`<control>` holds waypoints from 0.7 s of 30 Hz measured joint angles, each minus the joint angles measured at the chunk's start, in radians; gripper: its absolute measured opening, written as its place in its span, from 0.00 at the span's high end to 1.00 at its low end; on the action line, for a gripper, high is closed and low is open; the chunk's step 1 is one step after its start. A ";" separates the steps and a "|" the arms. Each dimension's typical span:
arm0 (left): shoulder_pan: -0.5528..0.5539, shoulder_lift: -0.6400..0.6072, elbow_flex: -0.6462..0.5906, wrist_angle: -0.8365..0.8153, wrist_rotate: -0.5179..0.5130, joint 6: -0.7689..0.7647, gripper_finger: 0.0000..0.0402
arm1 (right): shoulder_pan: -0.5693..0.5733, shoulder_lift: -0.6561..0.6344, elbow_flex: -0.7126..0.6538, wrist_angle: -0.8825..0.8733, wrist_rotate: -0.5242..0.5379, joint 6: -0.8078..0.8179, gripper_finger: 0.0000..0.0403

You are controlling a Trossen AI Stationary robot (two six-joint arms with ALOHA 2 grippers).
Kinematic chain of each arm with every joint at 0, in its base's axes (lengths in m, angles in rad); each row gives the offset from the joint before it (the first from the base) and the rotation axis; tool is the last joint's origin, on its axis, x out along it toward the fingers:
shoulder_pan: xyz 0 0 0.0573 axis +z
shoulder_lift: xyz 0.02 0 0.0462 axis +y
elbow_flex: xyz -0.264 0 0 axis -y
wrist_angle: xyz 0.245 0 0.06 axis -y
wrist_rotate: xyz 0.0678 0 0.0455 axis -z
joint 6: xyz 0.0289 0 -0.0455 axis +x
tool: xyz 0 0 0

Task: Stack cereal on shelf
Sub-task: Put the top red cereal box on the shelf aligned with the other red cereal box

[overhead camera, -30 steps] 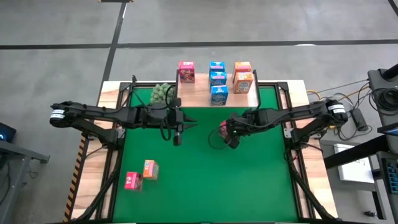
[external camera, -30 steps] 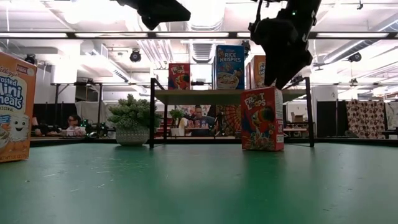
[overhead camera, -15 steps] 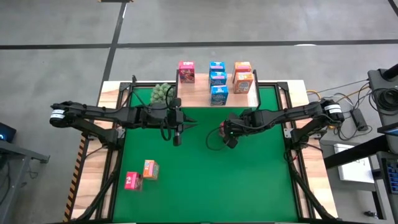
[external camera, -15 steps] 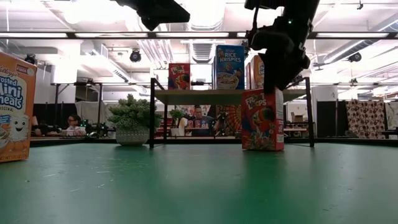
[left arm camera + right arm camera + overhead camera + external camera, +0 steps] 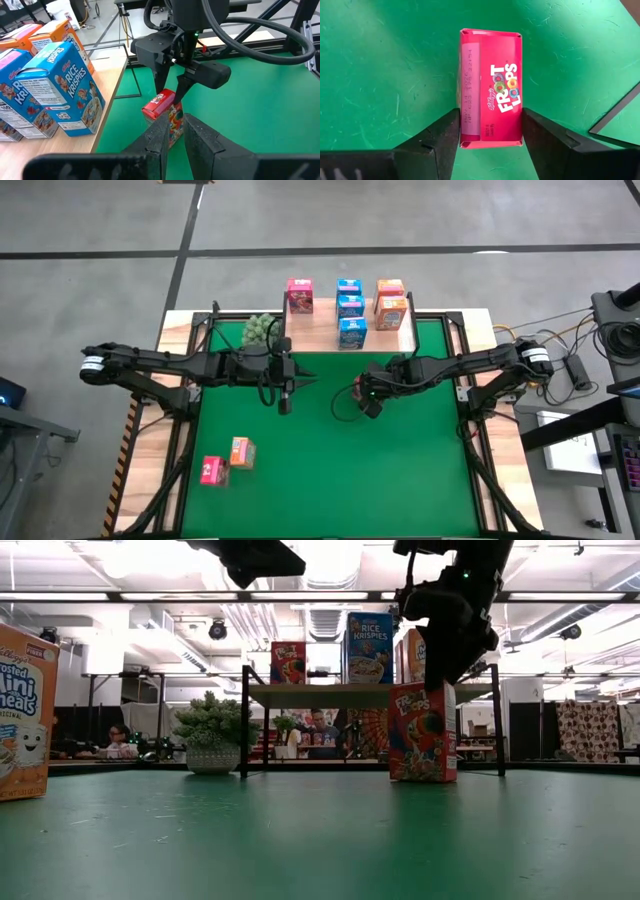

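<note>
A red Froot Loops cereal box stands upright on the green mat, in front of the shelf. My right gripper hangs over it, one finger at each side of its top. The shelf holds one pink box, three blue boxes and orange ones. My left gripper is shut on nothing, high above the mat left of centre. Near the mat's front left stand a pink box and an orange box. My right gripper has the red box's top end between its two fingers, one finger against each wide side. The fingers slant steeply down from above. The box stands upright with its bottom on the mat.
A green spiky plant ball sits at the shelf's left end. The shelf's black legs stand on the mat's far edge. In the low view a Frosted Mini Wheats box stands close by. People sit in the room behind.
My right gripper has come down and slightly toward the table's left, onto the top of the red box. The box has stayed where it was.
</note>
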 joint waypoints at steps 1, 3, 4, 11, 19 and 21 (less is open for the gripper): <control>0.000 0.000 0.000 0.000 0.000 0.000 0.90 | 0.000 0.000 0.000 0.000 0.000 0.000 0.52; 0.000 -0.003 0.000 0.000 0.000 0.000 0.90 | 0.000 0.000 0.000 0.001 0.000 -0.001 0.53; 0.000 -0.004 0.000 0.000 0.000 0.000 0.90 | 0.000 0.000 0.000 0.001 0.000 -0.001 0.54; 0.000 -0.033 0.000 -0.003 0.000 0.000 0.90 | 0.000 0.000 0.000 0.002 0.000 -0.002 0.60; 0.000 -0.094 0.000 -0.033 0.000 0.000 0.90 | 0.000 -0.002 0.033 0.002 -0.050 -0.011 0.61; 0.000 -0.116 0.000 -0.046 0.000 0.000 0.90 | 0.003 -0.003 0.059 0.003 -0.061 -0.018 0.61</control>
